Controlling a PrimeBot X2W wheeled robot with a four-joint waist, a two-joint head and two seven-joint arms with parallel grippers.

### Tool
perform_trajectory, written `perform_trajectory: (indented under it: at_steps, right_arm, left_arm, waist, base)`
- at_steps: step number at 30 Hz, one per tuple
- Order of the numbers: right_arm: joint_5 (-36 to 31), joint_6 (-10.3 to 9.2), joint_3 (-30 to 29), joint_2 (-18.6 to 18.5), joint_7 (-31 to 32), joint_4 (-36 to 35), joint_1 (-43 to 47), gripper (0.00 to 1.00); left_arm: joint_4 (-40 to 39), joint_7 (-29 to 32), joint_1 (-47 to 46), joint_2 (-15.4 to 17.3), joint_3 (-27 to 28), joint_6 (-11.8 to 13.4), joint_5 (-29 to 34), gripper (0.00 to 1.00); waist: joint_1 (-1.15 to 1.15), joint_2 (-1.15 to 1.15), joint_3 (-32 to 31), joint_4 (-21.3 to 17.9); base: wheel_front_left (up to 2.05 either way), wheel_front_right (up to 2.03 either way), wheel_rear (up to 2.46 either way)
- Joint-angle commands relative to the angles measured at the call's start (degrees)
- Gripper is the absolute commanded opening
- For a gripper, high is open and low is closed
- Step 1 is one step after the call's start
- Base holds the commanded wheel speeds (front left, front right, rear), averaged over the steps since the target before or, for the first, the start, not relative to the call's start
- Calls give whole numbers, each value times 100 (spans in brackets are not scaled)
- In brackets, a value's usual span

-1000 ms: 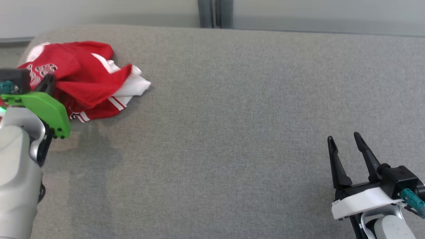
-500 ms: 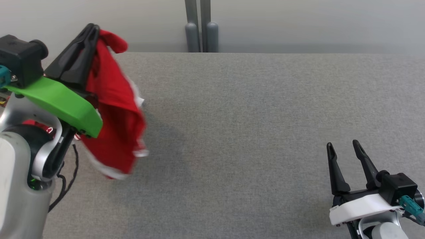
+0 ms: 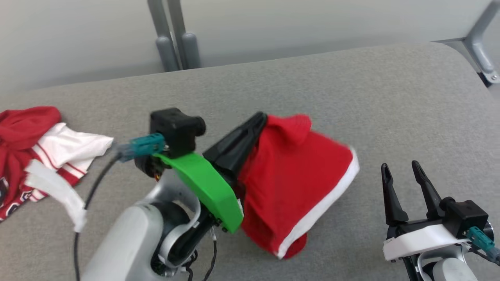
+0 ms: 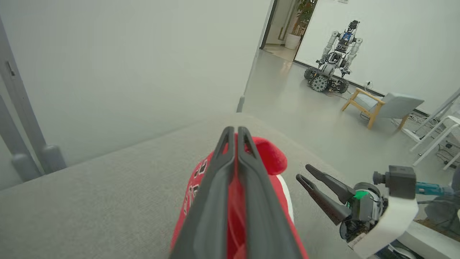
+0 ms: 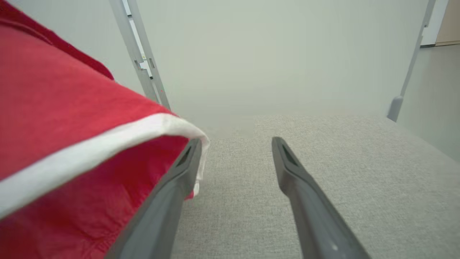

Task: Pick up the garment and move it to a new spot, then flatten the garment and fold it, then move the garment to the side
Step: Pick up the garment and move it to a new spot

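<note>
A red garment (image 3: 297, 175) with a white hem hangs from my left gripper (image 3: 261, 116), which is shut on its upper edge above the middle of the grey padded table (image 3: 390, 97). The cloth's lower end reaches the table surface. In the left wrist view the closed fingers (image 4: 235, 131) pinch red fabric (image 4: 267, 158), and printed lettering shows on it. My right gripper (image 3: 398, 166) stands open at the lower right with nothing between its fingers, just right of the hanging cloth. In the right wrist view the garment (image 5: 72, 118) hangs beside the left finger of that gripper (image 5: 235, 141).
A heap of other red and white clothes (image 3: 35, 148) lies at the table's left end. Grey posts (image 3: 172, 39) stand behind the far edge. The table's rounded right corner (image 3: 465, 54) is near. Beyond it, another robot (image 4: 334, 54) and a chair (image 4: 384, 108) stand on the floor.
My left gripper has lifted the garment off the heap at the left and carried it right to the middle of the table. The head camera has turned. The right gripper stays open.
</note>
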Motion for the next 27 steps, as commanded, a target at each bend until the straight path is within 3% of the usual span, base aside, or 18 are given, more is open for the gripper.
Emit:
perform_trajectory:
  at_steps: [1,4,5,10,11,12,13,14,18,21,27]
  right_arm:
    - [56,0,-17,11,-18,-25,-54,100]
    - [47,0,-70,29,-19,-26,-56,100]
    - [32,0,-61,33,-18,-27,-62,100]
    - [11,0,-97,26,-19,-36,-62,100]
    - [8,0,-103,28,-18,-38,-45,100]
    - [-4,0,-107,26,-19,-44,-28,100]
    - [-22,0,-121,17,-19,-51,-3,100]
    - [-28,0,-136,6,-18,-57,21,100]
    - [-90,0,-232,-68,-19,-144,157,100]
    - [-121,0,-398,-98,-18,-234,259,100]
    - [-224,0,-551,-167,-18,-379,476,100]
  left_arm:
    - [431,-89,137,-37,-20,-12,-54,0]
    - [1670,-407,130,-131,36,-72,-48,0]
    - [2112,-746,-42,-120,33,-224,117,0]
    - [4358,-2025,-325,-188,159,-297,491,0]
    - [4747,-2303,-396,-200,149,-298,631,6]
    - [5032,-2522,-449,-229,173,-297,658,38]
    - [5328,-2770,-495,-275,220,-290,643,82]
    - [5525,-2952,-532,-297,233,-282,679,100]
    - [5857,-3796,-549,-303,345,-109,884,100]
    - [5634,-3945,-265,-261,526,-48,920,100]
    - [4283,-3971,787,-157,1365,182,1148,100]
  waist:
    - [0,0,136,-528]
    - [0,0,222,-724]
    - [0,0,248,-796]
    - [0,0,286,-984]
    - [0,0,271,-990]
    - [0,0,260,-989]
    - [0,0,245,-976]
    - [0,0,218,-952]
    - [0,0,80,-683]
    - [0,0,-22,-412]
    - [0,0,-248,152]
  base:
    - [0,0,0]
    - [0,0,0]
    - [0,0,0]
    - [0,0,0]
    - [0,0,0]
    - [0,0,0]
    - [0,0,0]
    - [0,0,0]
    - [0,0,0]
    - [0,0,0]
    - [0,0,0]
